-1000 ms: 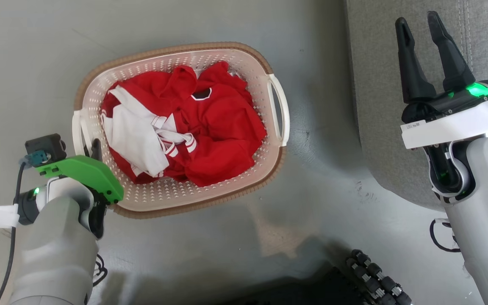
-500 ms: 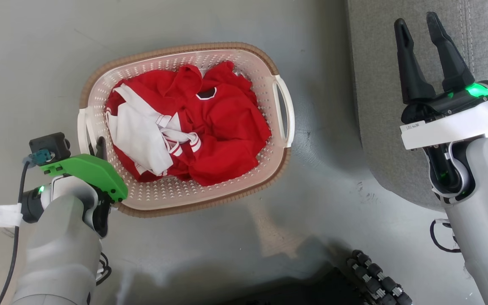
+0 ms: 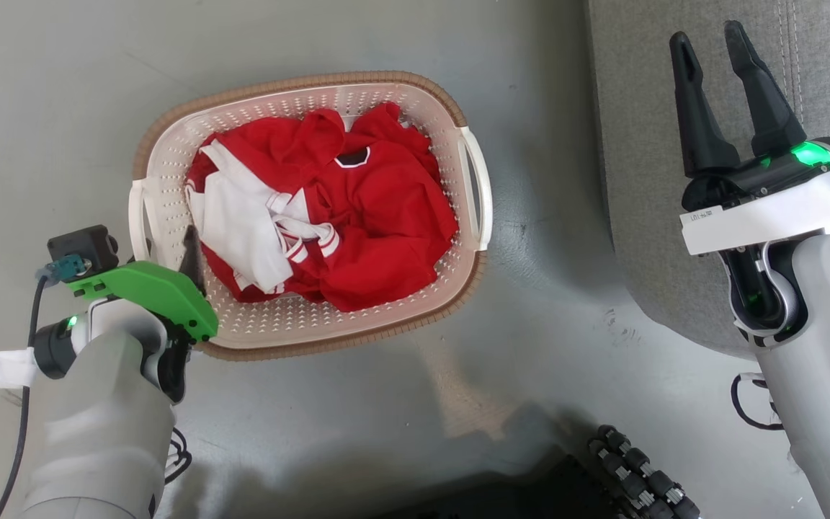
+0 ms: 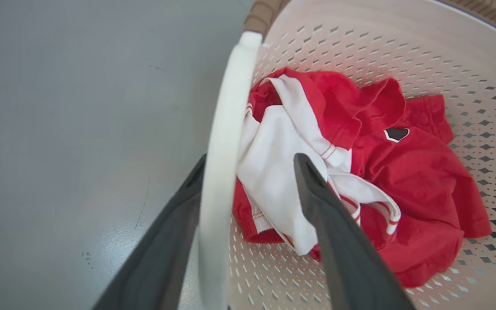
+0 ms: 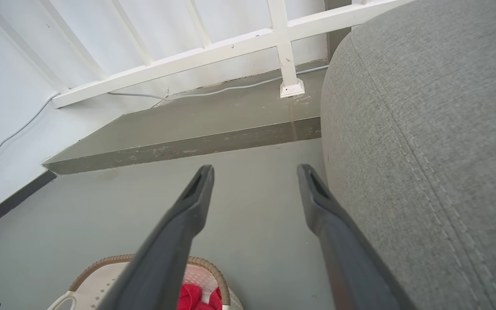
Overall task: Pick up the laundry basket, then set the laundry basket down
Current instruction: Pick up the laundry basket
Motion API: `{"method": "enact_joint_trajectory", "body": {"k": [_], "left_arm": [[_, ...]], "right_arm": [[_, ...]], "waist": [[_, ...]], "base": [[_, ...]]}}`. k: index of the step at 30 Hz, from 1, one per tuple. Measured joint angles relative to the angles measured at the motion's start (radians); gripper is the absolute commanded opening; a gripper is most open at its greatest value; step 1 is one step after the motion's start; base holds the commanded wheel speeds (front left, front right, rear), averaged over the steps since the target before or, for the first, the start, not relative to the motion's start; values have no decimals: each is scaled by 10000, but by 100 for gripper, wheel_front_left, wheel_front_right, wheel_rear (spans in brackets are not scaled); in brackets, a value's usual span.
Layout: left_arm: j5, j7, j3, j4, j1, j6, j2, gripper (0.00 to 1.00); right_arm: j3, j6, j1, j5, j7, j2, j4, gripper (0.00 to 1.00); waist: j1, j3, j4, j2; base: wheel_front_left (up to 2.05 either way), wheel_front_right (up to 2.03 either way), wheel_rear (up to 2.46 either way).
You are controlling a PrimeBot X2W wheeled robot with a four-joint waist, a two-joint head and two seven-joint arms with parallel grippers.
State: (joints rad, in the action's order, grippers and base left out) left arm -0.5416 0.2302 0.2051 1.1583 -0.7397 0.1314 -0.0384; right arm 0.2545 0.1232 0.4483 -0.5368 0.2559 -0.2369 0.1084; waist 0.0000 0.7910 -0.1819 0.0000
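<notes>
The left gripper [image 4: 251,160] had its two dark fingers spread and gripped nothing. In the left wrist view they straddled the near handle [image 4: 226,129] of the laundry basket [image 3: 300,81]. The outer finger lay outside the basket with the white bar right against it or just beside it. The inner finger hung inside, over the white part of the red and white garments [image 4: 360,172], with a wide gap to the bar. The handle ran lengthwise between the fingers, pointing away from the wrist, so a closing stroke would pinch across its thin side rather than along it.

In the head view, the basket appeared to rest on the grey floor [image 3: 386,432], in front of the robot and toward its left. Its long axis ran roughly left to right, with one handle on each short end. The near handle was at the left gripper. The far handle [image 3: 478,187] faced the robot's right side.

The right gripper [image 3: 708,36] was also loose-fingered and empty. It was held up well apart from the basket, by the edge of the grey sofa [image 3: 638,180], with its fingers pointing past the basket rather than at the far handle.

The left arm was plainly the nearer one, and it was already lined up. Any lift would most likely hang from that one end, and the basket would probably tip toward its far side under the weight of the clothes.
</notes>
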Motion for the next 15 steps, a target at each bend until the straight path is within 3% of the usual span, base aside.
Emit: {"method": "enact_joint_trajectory", "body": {"k": [15], "left_arm": [[-199,88,148,253,-17,0,48,100]], "right_arm": [[67,0,0,-12,0,75,238,100]], "waist": [[0,-359,48,0]], "base": [[0,0,0]]}}
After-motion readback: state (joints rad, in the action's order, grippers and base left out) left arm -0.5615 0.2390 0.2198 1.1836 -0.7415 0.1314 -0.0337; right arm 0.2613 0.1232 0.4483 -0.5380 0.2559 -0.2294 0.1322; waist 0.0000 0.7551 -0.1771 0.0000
